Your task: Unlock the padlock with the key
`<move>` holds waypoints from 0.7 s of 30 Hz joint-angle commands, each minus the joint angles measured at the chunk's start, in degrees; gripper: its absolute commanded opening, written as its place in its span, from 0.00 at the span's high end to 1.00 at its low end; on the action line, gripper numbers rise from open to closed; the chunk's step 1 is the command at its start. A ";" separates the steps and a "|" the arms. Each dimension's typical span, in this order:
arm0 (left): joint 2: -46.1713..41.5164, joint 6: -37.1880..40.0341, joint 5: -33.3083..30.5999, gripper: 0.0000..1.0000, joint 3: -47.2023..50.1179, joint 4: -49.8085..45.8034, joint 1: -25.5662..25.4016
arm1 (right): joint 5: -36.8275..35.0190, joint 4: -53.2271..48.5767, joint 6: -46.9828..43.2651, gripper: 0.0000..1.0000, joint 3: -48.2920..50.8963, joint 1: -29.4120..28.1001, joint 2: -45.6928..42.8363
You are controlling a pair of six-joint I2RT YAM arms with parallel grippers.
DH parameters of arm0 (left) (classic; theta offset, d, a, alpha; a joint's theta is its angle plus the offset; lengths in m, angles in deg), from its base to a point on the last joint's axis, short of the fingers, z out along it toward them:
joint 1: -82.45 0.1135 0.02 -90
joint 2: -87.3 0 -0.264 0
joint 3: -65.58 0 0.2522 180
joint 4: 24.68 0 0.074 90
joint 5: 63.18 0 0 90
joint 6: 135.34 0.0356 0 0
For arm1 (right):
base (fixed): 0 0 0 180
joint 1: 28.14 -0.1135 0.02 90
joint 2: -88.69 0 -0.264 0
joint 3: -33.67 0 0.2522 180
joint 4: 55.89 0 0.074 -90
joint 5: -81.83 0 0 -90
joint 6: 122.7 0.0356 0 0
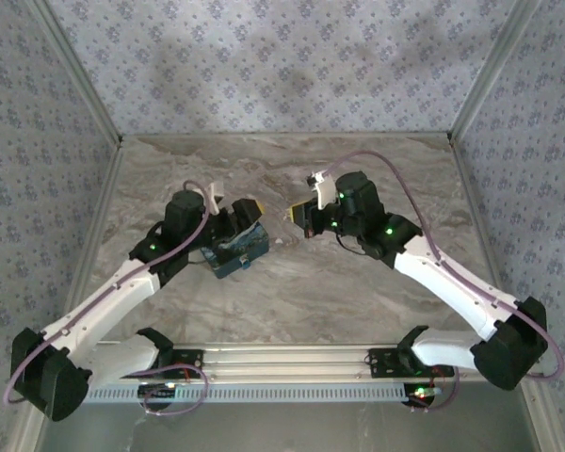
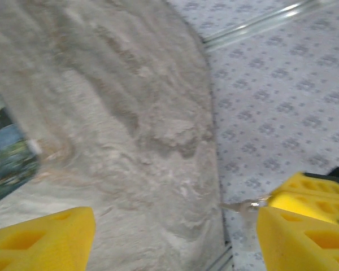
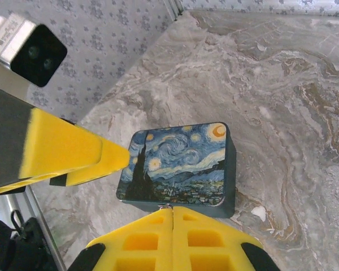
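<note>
Low in the top view, the marble table runs up from the near edge. Left of centre on it rests a tin box, its lid printed with a swirling night sky. The left gripper hangs by the box's far edge, its yellow jaws spread wide with only bare table between them. Just right of it, near the middle of the frame, the right gripper is pressed fully closed. A small silvery key is pinched at its tips and pokes out toward the left gripper. Beyond both, the patterned wall fills the top of the frame.
</note>
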 commanded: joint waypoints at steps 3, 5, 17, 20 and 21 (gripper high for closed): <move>2.34 -2.17 4.16 0.24 -1.17 12.62 -0.87 | 4.83 -0.23 4.31 1.00 -0.33 2.15 -3.46; 3.05 -3.85 5.49 0.18 -0.64 16.86 -1.06 | 6.04 -0.18 5.02 1.00 -0.82 2.85 -4.22; 8.88 -5.75 11.34 0.02 -1.90 34.92 -5.15 | 14.00 4.27 12.85 1.00 -1.65 5.00 -5.94; 10.15 -5.02 12.15 0.04 -3.48 34.66 -6.25 | 14.47 5.51 14.61 1.00 -1.61 5.56 -6.55; 10.56 -5.02 12.53 0.06 -3.90 34.76 -6.64 | 14.47 5.48 14.95 1.00 -1.61 5.84 -6.77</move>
